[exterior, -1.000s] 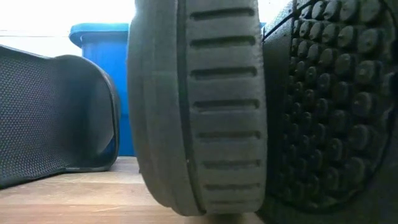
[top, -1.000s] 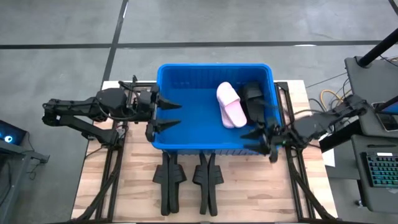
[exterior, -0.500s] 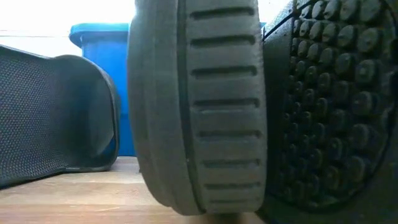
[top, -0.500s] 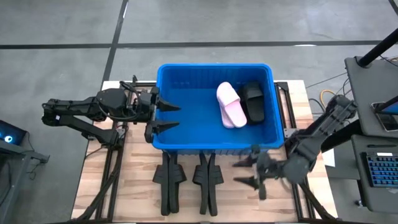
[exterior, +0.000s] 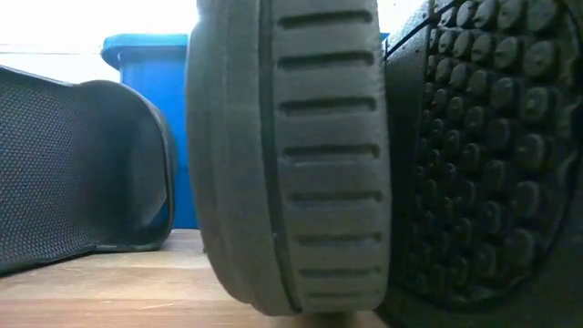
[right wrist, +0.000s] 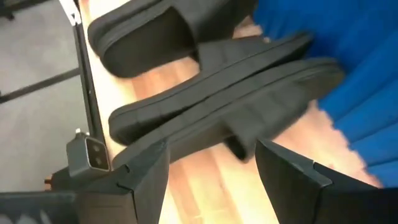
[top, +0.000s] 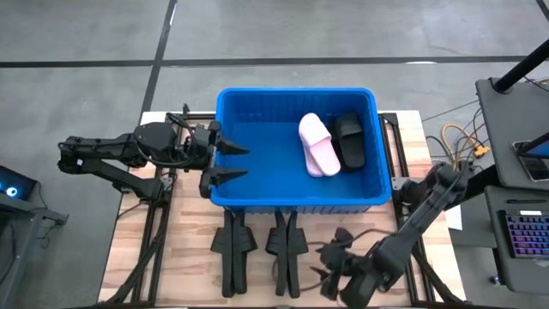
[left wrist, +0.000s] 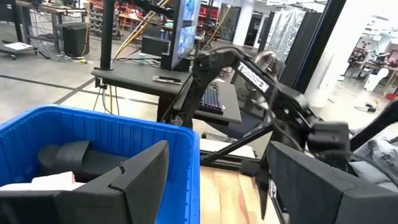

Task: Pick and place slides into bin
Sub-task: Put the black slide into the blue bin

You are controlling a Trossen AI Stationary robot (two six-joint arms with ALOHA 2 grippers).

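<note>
The blue bin (top: 257, 154) stands at the table's middle and holds a pair of pale pink slides (top: 317, 144) and a black slide (top: 349, 140). Two pairs of black slides stand on their side edges on the table in front of the bin, one to the left (top: 233, 249) and one to the right (top: 286, 249). My right gripper (top: 324, 263) is open and empty, just right of the right pair, which its wrist view shows close ahead (right wrist: 217, 93). My left gripper (top: 225, 160) is open and empty over the bin's left wall (left wrist: 155, 149).
The low view is filled by the slides' soles (exterior: 291, 155), with the bin (exterior: 146, 55) behind them. Bare wooden table (top: 189, 257) lies left of the slides. A desk with a keyboard (top: 523, 232) stands off the table's right side.
My right gripper has swung from the bin's near right corner toward the table's near edge and to the left, going down beside the right pair of black slides; it stays open. The slides in the bin and on the table have kept still.
</note>
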